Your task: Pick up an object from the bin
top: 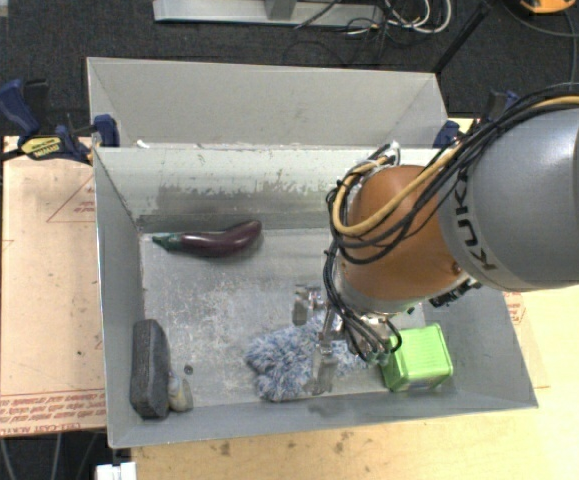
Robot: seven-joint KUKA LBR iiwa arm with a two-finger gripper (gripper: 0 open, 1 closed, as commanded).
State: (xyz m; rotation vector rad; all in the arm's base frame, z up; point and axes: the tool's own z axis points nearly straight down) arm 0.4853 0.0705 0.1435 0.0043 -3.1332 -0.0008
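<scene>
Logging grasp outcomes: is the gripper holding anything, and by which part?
Cannot be told. The gripper is down at the right edge of the crumpled blue-and-white cloth, beside the green plastic block; a hold is not visible.

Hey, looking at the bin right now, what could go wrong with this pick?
1. The gripper sits at the right edge of the crumpled blue-and-white cloth. It may catch only a loose fold, and the cloth could slip out.
2. The green block lies close beside the wrist, so the arm might knock it.
3. Both lie near the bin front wall, leaving little room.
</scene>
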